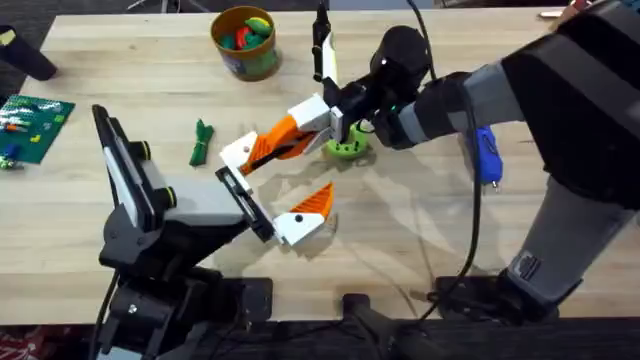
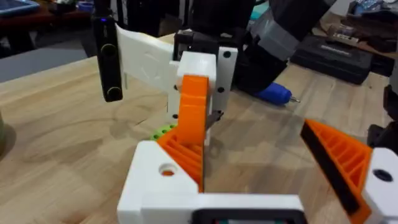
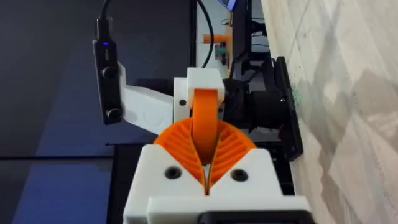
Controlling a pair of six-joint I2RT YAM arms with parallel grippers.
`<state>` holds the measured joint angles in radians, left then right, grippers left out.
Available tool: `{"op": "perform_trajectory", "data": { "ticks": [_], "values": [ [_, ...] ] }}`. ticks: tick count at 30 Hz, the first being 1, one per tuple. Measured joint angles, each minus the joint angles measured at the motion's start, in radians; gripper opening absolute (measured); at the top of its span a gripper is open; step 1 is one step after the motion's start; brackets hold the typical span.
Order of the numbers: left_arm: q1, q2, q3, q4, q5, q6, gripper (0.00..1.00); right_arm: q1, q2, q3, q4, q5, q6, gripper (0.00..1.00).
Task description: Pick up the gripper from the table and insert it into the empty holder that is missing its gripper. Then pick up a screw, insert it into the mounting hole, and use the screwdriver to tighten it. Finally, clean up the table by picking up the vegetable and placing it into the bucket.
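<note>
Orange gripper finger [image 1: 283,135] clamped in right gripper [image 1: 335,125] — at holder [image 1: 238,152].

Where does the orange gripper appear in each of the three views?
Overhead: the gripper is at centre, its end at the holder.
Left wrist: centre, upright above the holder.
Right wrist: centre, clamped between the right fingers.
Shared landmark: the white holder.
</note>
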<state>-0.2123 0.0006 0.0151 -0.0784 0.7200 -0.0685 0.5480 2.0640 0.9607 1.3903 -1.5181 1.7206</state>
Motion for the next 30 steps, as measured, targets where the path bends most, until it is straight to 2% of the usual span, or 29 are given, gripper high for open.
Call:
{"op": "perform_trajectory", "data": {
  "ticks": [11,30],
  "values": [
    [0.002,0.0,0.0,0.0,-0.01,-0.012,0.992,0.003,0.038,0.038,0.006,-0.002,0.0,0.023],
    [0.002,0.0,0.0,0.0,-0.011,-0.015,0.992,0.003,0.039,0.039,0.007,-0.002,0.0,0.021]
  ]
}}
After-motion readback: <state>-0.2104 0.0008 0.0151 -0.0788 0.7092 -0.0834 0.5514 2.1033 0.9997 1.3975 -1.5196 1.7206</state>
